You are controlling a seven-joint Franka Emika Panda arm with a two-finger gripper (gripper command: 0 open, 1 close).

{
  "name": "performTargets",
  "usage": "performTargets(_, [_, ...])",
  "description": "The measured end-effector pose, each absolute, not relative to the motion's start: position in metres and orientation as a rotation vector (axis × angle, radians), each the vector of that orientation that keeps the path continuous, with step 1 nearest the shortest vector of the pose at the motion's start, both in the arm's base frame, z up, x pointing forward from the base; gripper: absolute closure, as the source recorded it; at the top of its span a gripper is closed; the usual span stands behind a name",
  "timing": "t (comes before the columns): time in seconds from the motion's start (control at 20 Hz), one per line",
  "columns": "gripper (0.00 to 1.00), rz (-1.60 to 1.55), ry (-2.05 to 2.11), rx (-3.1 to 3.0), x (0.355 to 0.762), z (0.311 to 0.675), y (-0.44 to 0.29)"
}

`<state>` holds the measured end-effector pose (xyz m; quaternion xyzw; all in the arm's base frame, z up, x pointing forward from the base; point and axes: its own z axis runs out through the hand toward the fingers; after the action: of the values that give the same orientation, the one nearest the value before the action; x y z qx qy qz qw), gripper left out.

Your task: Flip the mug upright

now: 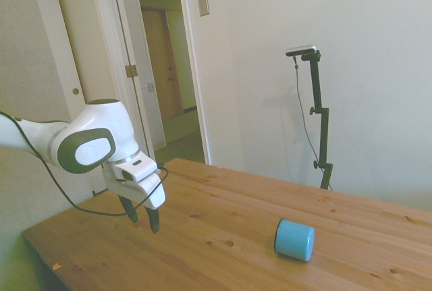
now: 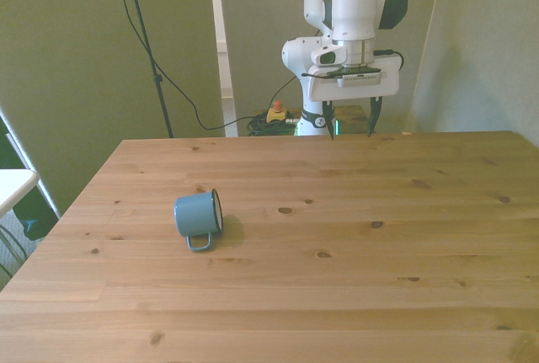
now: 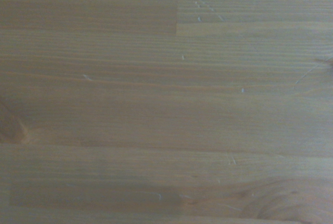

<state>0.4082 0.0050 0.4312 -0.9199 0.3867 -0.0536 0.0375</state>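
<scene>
Approach step: the claw (image 2: 348,119), released and empty, hangs well apart from the mug (image 2: 197,213), which lies sideways at eight o'clock on the counter (image 2: 354,270); next, reach its rim.

So the mug (image 2: 198,215) lies on its side on the table (image 2: 354,279), toward the front view's left, handle resting on the wood. The gripper (image 2: 349,119) hangs above the table's far edge, well apart from it, more to the right.
</scene>
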Motion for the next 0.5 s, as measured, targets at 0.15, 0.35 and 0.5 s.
performTargets(0.15, [0.00,-0.178,1.188,-2.837,0.410,0.431,0.003])
performTargets(0.35, [0.00,-0.255,1.289,-2.860,0.433,0.435,-0.020])
performTargets(0.5, [0.00,-0.282,1.337,-2.862,0.460,0.440,-0.045])
